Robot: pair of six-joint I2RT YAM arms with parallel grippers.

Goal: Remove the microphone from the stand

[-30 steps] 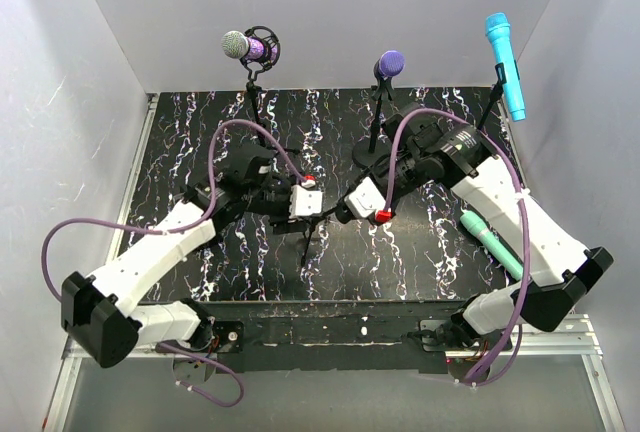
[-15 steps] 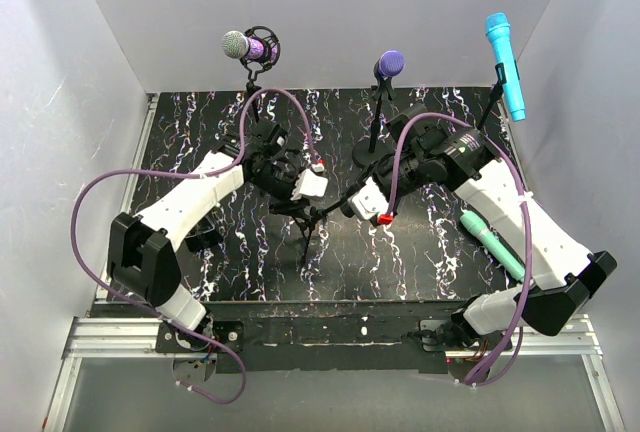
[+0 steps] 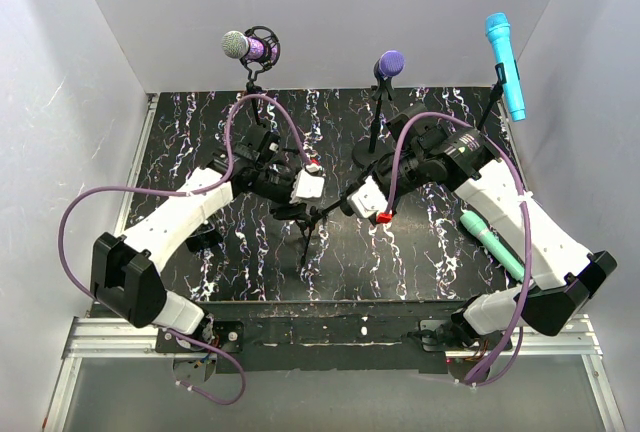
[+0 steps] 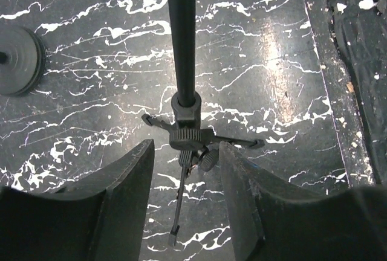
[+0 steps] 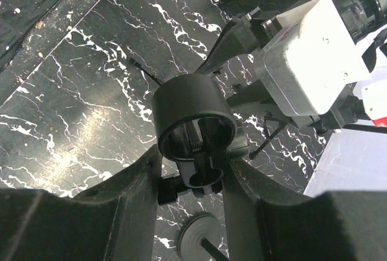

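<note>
A teal microphone [image 3: 489,240] lies flat on the marbled table, right of centre, under the right arm. A black tripod stand [image 3: 306,224] stands mid-table, and its clip [image 5: 193,119] is an empty black ring. My right gripper [image 3: 342,208] [image 5: 193,170] is shut on the joint just below that clip. My left gripper [image 3: 298,208] [image 4: 186,152] is open, one finger on each side of the stand's pole [image 4: 182,37], above the tripod hub [image 4: 190,134], not touching it.
Three other stands line the back: a grey-and-purple mic [image 3: 248,47], a purple mic [image 3: 388,64] on a round base [image 3: 372,154], and a blue mic [image 3: 506,67]. White walls enclose the table. Purple cables loop over both arms.
The left arm swung its elbow up and right, then settled, its gripper staying by the tripod pole. The right gripper has stayed on the clip with only a slight shift.
</note>
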